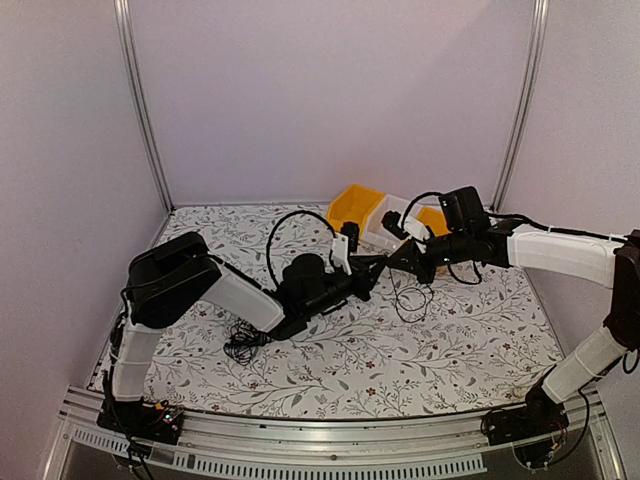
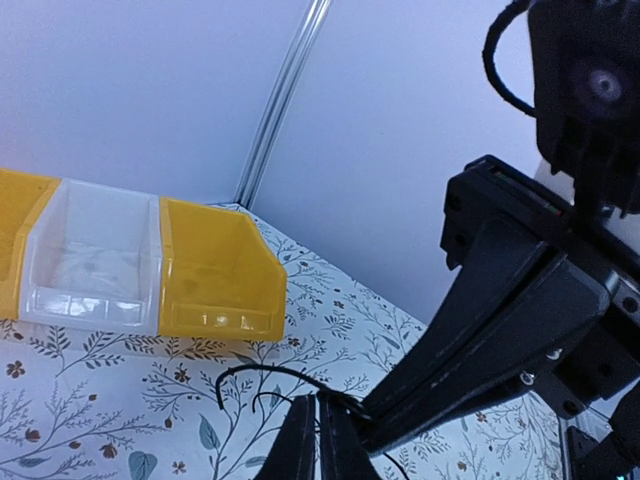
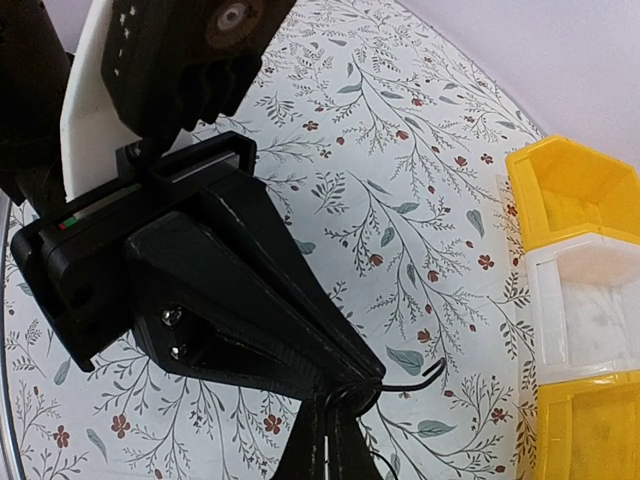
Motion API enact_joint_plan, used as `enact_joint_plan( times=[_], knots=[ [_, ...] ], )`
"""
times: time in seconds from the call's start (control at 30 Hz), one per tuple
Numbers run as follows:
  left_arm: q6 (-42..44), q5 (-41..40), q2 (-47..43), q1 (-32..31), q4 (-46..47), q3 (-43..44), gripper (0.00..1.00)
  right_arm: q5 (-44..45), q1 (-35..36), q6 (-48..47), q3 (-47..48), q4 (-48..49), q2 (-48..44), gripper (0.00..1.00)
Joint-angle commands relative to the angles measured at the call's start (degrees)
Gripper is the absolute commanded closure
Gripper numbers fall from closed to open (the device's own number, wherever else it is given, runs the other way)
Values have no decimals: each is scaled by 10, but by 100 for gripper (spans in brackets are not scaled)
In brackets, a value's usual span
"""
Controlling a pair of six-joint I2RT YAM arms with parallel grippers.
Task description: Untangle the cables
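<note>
I see my left hand (image 1: 373, 268) and right hand (image 1: 397, 261) tip to tip above mid-desk. Both are clamped shut on one thin black wire cable (image 3: 410, 384), which dangles onto the floral-patterned desk (image 1: 470, 340). A second scribbly black cable clump (image 1: 243, 345) lies beside the left forearm.

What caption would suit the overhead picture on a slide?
Left gripper and right gripper meet tip to tip, both shut on one thin black cable above the table.
</note>
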Motion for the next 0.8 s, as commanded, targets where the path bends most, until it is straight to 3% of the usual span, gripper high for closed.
enact_joint_plan(
  times=[0.0, 0.17, 0.27, 0.4, 0.77],
  knots=[
    [12, -8, -7, 5, 53, -3, 100, -24, 13, -4, 0, -24, 4, 100],
    [-3, -113, -38, 5, 30, -49, 100, -13, 13, -6, 1, -23, 0, 92],
    [-13, -141, -53, 6, 35, -71, 100, -11, 13, 0, 1, -19, 0, 71],
    [-21, -138, -59, 5, 35, -75, 100, -36, 15, 4, 8, -28, 20, 59],
    [-45, -176, -113, 1, -28, -133, 100, -20, 22, -2, 14, -42, 78, 54]
  ],
)
